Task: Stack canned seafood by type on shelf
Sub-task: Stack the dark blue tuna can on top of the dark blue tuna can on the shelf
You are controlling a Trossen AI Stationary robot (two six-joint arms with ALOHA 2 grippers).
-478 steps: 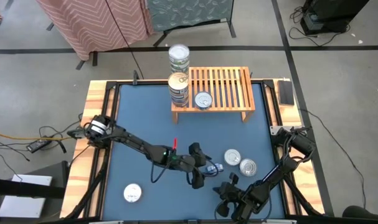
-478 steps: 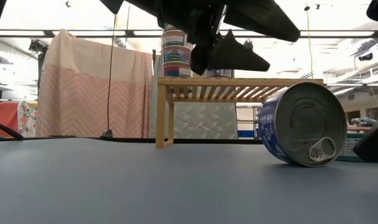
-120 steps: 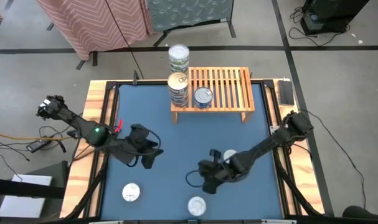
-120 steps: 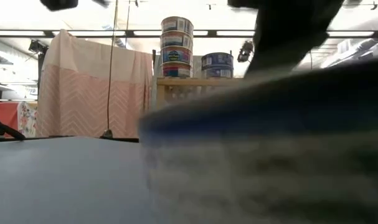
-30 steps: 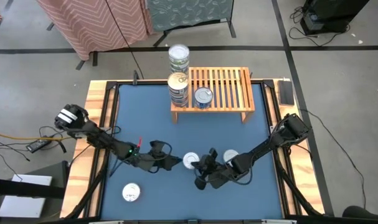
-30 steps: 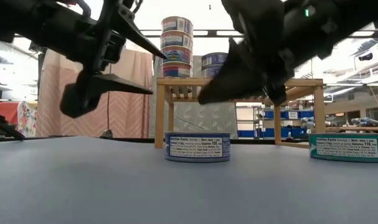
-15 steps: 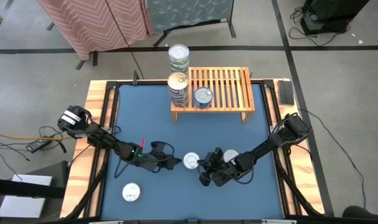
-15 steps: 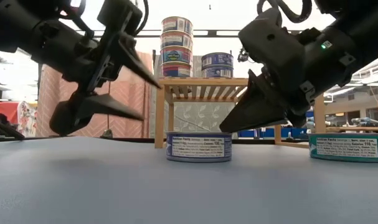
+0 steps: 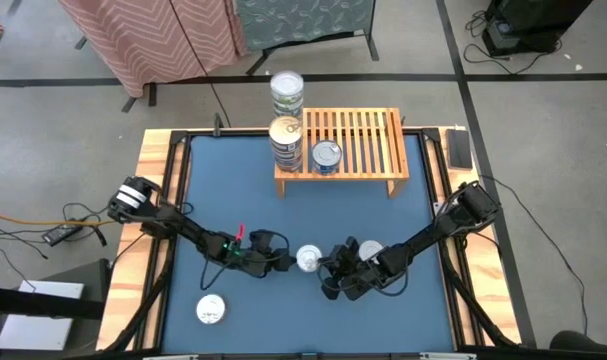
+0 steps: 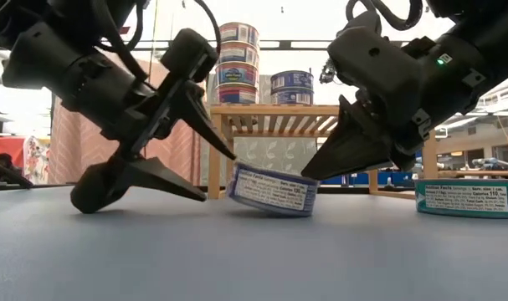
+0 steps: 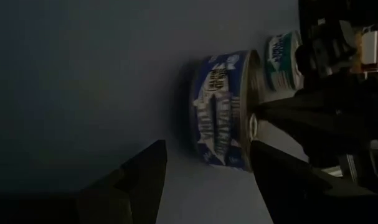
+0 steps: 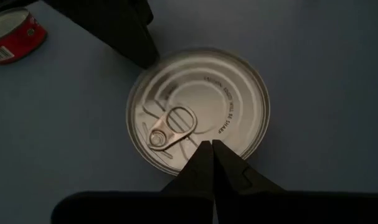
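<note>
Near the front middle of the blue table [image 9: 223, 180], the left gripper [image 10: 205, 163] lies low with its two fingers spread apart, one fingertip [image 10: 226, 150] touching the upper edge of a blue-labelled can [image 10: 272, 190] and the other resting on the mat beside it. That can sits tilted, its near edge lifted off the surface. From the opposite side the right gripper [image 10: 316, 171] has its fingers pressed together into one point, which bears on the can's silver pull-tab lid [image 12: 198, 121].

Just beside this can, past the right gripper, stands a teal-labelled can [image 10: 469, 199], flat on the mat. A third loose can, red-labelled [image 12: 11, 34] with a silver top, lies well apart toward the table's front-left corner.

At the back stands the wooden shelf [image 9: 368, 140]. One blue can [image 9: 326, 155] stands on its slats, though it may be two stacked; from above I cannot tell. On its left end rises a stack of four cans [image 10: 238, 63], and behind it a further stack [image 9: 287, 92].
</note>
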